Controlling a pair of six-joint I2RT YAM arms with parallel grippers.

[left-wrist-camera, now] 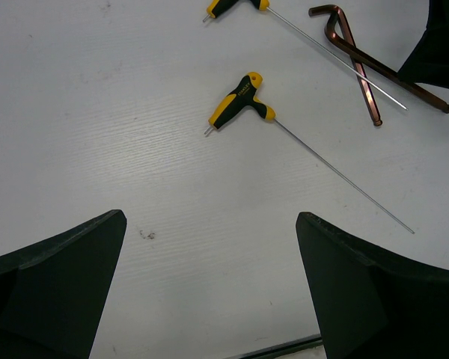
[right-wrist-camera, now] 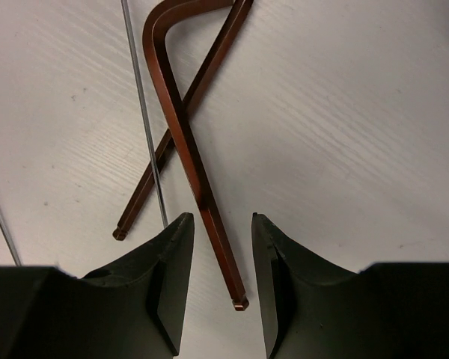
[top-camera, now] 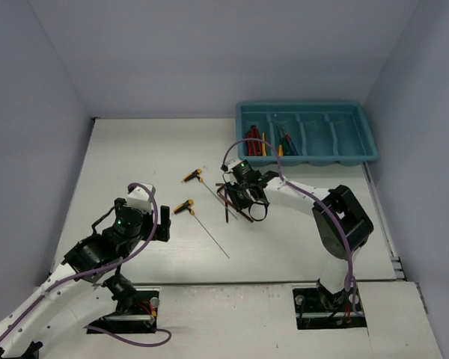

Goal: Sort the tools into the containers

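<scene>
At tabletop [top-camera: 135,149] centre, the right pincer [right-wrist-camera: 220,224] was released, with its jaws straddling the long arm of one hex key [right-wrist-camera: 179,127] near the free end. It was not clenched. The key lay flat, crossed over and touching a second hex key [right-wrist-camera: 209,67]. The crossing sat at 12 o'clock from the fingertips. A thin T-handle shaft [right-wrist-camera: 144,112] ran just beside both keys at 10 o'clock; whether it touched them was unclear.

Risks as judged:
- Closing on a flat, thin key could let the pads scrape the tabletop or ride over the key, so it could squirt out.
- Lifting could drag or flip the crossed second key, because the two touch at the crossing.
- The nearby shaft could get nudged and roll its T-handle away.
- A grip near the key's end puts most of its length and the bend beyond the pads, so it could pivot in the hold and catch the tray [top-camera: 337,159] wall on the drop.

The tray sat at 1 o'clock on the tabletop, well apart from the keys. Some tools [top-camera: 258,142] were already in its left compartments.

The left pincer [left-wrist-camera: 209,217] was released wide and held nothing. It hovered with the nearer T-handle [left-wrist-camera: 239,105] at its 12 o'clock. If both arms moved at once, they could crowd each other over the loose tools.
</scene>
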